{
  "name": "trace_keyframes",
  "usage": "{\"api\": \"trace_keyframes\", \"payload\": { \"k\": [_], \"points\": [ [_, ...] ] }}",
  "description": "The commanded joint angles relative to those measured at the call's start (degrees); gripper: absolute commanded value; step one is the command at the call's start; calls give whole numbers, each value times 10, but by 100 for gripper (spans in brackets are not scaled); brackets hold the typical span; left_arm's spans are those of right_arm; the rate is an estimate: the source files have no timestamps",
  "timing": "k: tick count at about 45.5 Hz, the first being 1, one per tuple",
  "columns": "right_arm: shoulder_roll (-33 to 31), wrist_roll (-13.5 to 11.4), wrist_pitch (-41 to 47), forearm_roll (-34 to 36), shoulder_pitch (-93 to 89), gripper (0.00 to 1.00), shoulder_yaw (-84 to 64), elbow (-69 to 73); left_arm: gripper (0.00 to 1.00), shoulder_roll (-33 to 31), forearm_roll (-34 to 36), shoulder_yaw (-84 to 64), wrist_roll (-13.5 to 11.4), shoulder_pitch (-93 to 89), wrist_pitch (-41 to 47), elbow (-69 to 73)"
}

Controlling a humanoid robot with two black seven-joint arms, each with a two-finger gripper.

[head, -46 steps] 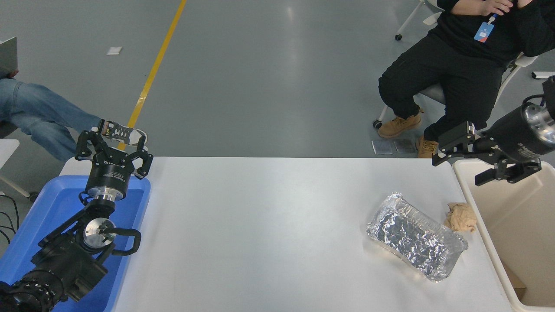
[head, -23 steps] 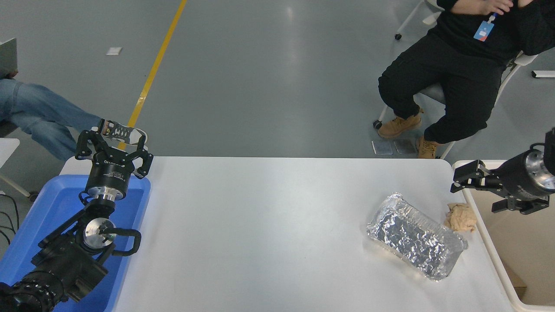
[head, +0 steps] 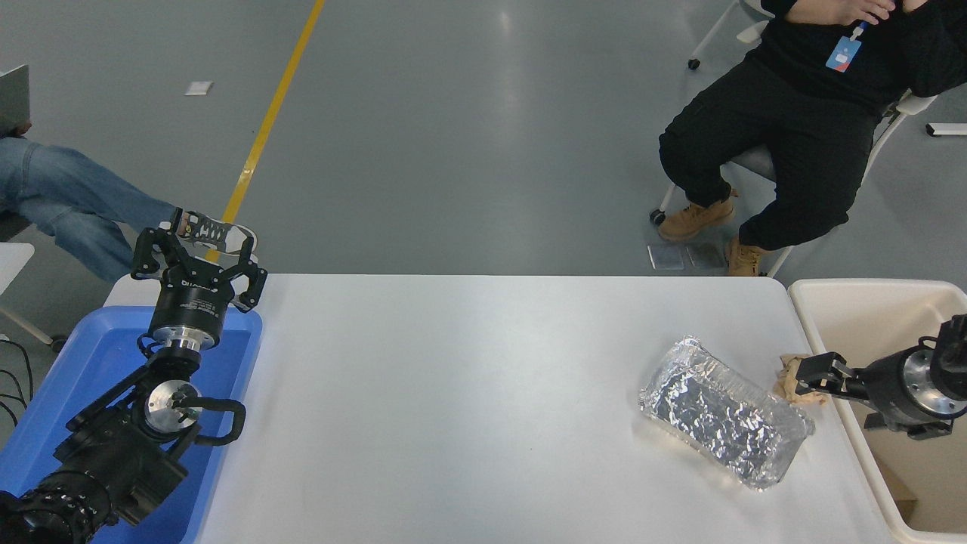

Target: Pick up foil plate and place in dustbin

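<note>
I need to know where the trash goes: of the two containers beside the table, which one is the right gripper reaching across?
The dustbin, the deep cream one at the table's right end. The right gripper reaches over its rim; the shallow blue tub sits at the opposite end under the parked left gripper.

One foil plate point(head: 725, 425), one dustbin point(head: 831, 291), one blue tub point(head: 83, 332), two tools point(head: 198, 245) point(head: 812, 374)

White table with 2 things on its right side

The white table point(head: 468, 393) carries the foil plate point(head: 725, 412), lying at a slant toward the near right, and a crumpled tan paper wad point(head: 789, 378) just beside the plate's far right corner, close to the table's right edge.
</note>
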Motion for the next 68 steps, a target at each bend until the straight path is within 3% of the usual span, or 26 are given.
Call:
{"api": "trace_keyframes", "payload": {
  "k": [1, 16, 20, 24, 43, 57, 63, 68],
  "points": [
    [-1, 2, -24, 1, -46, 94, 40, 1, 99, 0, 0, 0, 0, 0, 0, 0],
    [6, 3, -57, -8, -113, 85, 77, -13, 99, 0, 0, 0, 0, 0, 0, 0],
    [9, 6, -63, -9, -126, 71, 93, -20, 99, 0, 0, 0, 0, 0, 0, 0],
    [11, 7, -66, -10, -138, 64, 111, -21, 99, 0, 0, 0, 0, 0, 0, 0],
    [19, 8, -67, -10, -183, 62, 154, -47, 99, 0, 0, 0, 0, 0, 0, 1],
    [20, 10, -67, -11, -190, 14, 155, -47, 99, 0, 0, 0, 0, 0, 0, 0],
    [20, 10, -67, -13, -190, 0, 155, -47, 99, 0, 0, 0, 0, 0, 0, 0],
    [20, 11, -67, -24, -188, 0, 155, -47, 99, 0, 0, 0, 0, 0, 0, 0]
  ]
}}
